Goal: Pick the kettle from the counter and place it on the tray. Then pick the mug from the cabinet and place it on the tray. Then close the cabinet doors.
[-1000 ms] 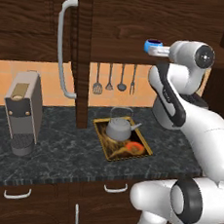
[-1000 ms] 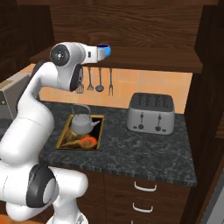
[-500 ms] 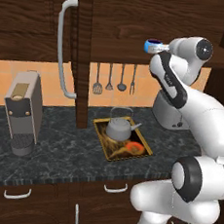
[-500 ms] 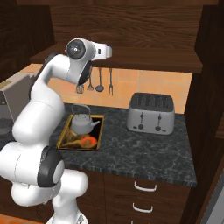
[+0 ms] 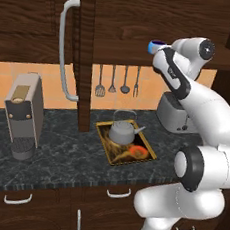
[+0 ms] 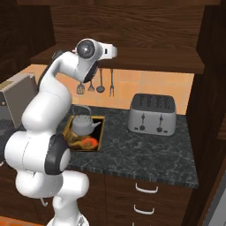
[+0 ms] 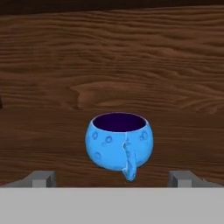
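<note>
Since the earlier pictures the arm has folded upward and its hand has closed in on the cabinet shelf, while everything on the counter has stayed where it was. At the shelf, the gripper (image 7: 112, 177) stands released, its two fingertips (image 7: 41, 178) spread wide to either side of the mug (image 7: 119, 147) and apart from it. That blue mug sits upright on the plank shelf of the cabinet (image 7: 113, 57), its handle turned toward the hand and its dark inside showing. From the left base view the mug (image 5: 156, 45) peeks out as a blue rim just left of the white wrist, at the near edge of the shelf.

Down on the counter (image 5: 57, 156) the tray (image 5: 112, 154) lies flat, and the kettle (image 5: 122, 132) stands on its far half, spout pointing right, with the orange blotch showing on the near half. One of the cabinet doors (image 5: 85, 53) hangs open, edge-on, just left of the tray, its long pale handle (image 5: 64, 51) curving off to the left. A coffee machine (image 5: 22, 115) stands at the counter's far left, and a toaster (image 6: 152, 114) sits to the right of the tray. Four utensils (image 5: 118, 81) hang on the orange wall behind the kettle.
</note>
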{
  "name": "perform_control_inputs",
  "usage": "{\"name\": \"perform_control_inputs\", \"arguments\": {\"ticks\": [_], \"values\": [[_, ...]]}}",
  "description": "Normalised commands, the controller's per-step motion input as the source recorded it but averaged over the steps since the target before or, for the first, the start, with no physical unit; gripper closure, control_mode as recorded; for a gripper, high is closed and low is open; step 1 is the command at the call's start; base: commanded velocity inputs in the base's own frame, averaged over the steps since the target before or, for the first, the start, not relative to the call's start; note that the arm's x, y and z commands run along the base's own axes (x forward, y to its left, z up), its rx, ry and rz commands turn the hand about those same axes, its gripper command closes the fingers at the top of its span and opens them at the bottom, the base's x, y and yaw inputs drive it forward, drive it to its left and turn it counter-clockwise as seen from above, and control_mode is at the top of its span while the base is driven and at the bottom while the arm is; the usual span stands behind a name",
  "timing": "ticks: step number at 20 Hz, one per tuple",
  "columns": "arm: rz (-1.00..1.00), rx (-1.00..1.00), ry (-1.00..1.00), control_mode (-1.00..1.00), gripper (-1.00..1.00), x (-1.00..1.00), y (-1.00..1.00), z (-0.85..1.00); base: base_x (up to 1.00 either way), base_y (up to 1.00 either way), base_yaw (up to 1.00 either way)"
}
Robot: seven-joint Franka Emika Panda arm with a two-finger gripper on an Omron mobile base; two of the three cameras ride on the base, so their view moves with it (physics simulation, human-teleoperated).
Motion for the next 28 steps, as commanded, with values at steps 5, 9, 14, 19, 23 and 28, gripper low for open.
{"name": "perform_control_inputs", "arguments": {"ticks": [5,9,14,19,23,28], "values": [[0.04,0.00,0.00,-1.00,-1.00,0.34,-0.11,-0.10,0.00,0.00,0.00],[0.04,0.00,0.00,-1.00,-1.00,0.31,-0.12,-0.10,0.00,0.00,0.00],[0.04,0.00,0.00,-1.00,-1.00,0.21,-0.01,-0.04,0.00,0.00,0.00],[0.04,0.00,0.00,-1.00,1.00,0.20,0.00,-0.03,0.00,0.00,0.00],[0.03,0.00,0.00,-1.00,1.00,0.10,0.00,-0.03,0.00,0.00,0.00],[0.00,0.00,0.00,-1.00,1.00,0.00,-0.01,-0.02,0.00,0.00,0.00]]}}
